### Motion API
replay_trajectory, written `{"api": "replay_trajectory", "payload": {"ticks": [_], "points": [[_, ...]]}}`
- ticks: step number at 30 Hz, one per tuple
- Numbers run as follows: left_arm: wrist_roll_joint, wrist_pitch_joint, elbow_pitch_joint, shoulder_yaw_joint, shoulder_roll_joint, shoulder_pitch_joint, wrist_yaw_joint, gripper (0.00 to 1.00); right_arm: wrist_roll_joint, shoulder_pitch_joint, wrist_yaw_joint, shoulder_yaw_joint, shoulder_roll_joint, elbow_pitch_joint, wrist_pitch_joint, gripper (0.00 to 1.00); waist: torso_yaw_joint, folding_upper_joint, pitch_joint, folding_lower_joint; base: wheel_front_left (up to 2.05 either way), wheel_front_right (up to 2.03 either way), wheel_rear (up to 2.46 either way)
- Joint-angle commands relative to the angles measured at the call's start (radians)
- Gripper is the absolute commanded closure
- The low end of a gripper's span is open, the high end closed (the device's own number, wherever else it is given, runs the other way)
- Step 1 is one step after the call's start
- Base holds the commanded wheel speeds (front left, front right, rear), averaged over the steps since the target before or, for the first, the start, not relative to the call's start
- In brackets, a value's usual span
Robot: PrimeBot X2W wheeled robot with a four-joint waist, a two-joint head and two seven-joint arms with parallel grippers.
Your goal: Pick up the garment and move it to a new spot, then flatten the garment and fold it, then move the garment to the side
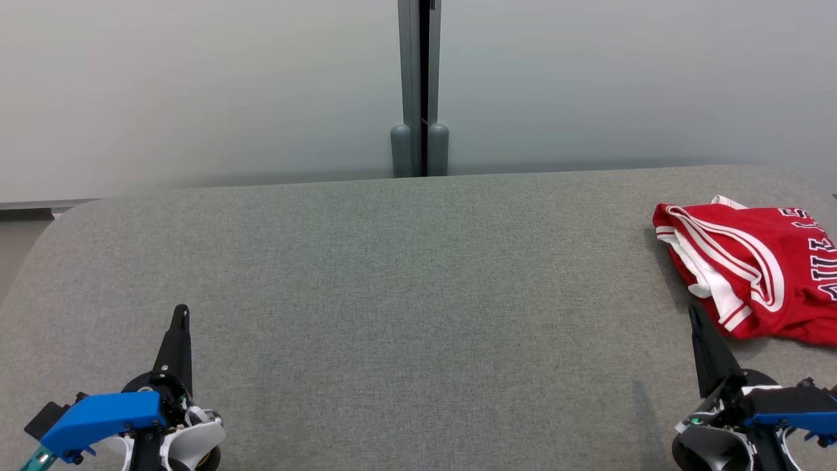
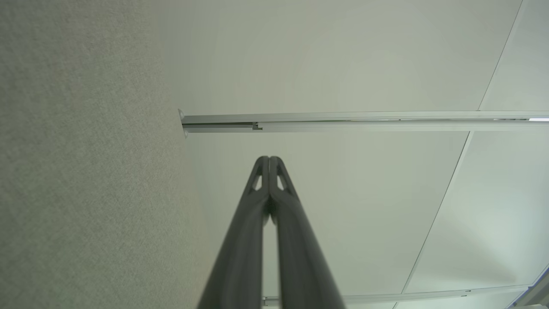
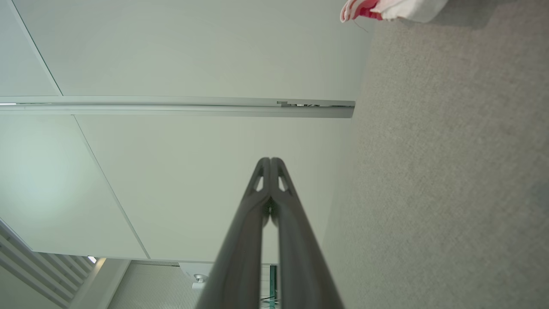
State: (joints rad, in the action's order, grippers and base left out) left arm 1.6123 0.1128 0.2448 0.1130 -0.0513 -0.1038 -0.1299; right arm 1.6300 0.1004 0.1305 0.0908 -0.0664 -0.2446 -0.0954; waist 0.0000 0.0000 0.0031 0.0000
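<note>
The red garment [image 1: 752, 261], trimmed in white stripes and carrying dark lettering edged in white, is lying bunched at the far right of the grey fabric-covered table [image 1: 392, 294], with the right edge of my head view cutting off part of it. In my right wrist view a red-and-white corner of the garment [image 3: 386, 8] is peeking in at the top edge, resting on the same grey cloth. The right gripper [image 1: 694, 311] is sitting low at the lower right, its fingers pressed together on nothing, the tip pointing just beside the garment's near left corner; I cannot tell whether it is touching the cloth there. The right wrist view is showing those fingers [image 3: 270, 161] meeting at the tip against pale wall panels. Well apart, across a broad stretch of grey fabric, the left gripper [image 1: 181, 314] is waiting at the lower left, a blue housing [image 1: 98, 418] sitting on its wrist; its fingers [image 2: 269, 159] are likewise closed tip to tip and holding nothing. Behind the table, a grey post [image 1: 419, 85] is dividing the two pale wall panels.
</note>
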Motion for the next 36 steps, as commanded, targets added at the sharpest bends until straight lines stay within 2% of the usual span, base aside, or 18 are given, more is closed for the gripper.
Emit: {"api": "replay_trajectory", "payload": {"ticks": [1, 36], "points": [[0.004, 0.003, 0.001, 0.003, 0.001, -0.010, -0.004, 1.00, 0.001, 0.013, 0.000, 0.003, 0.001, -0.002, -0.002, 1.00, 0.000, 0.0000, 0.000, 0.0000, 0.00, 0.00, 0.00], [0.002, 0.004, 0.001, 0.005, 0.002, -0.010, -0.004, 1.00, -0.007, 0.014, 0.000, 0.011, 0.007, -0.002, -0.008, 1.00, 0.000, 0.0000, 0.000, 0.0000, 0.00, 0.00, 0.00]]}}
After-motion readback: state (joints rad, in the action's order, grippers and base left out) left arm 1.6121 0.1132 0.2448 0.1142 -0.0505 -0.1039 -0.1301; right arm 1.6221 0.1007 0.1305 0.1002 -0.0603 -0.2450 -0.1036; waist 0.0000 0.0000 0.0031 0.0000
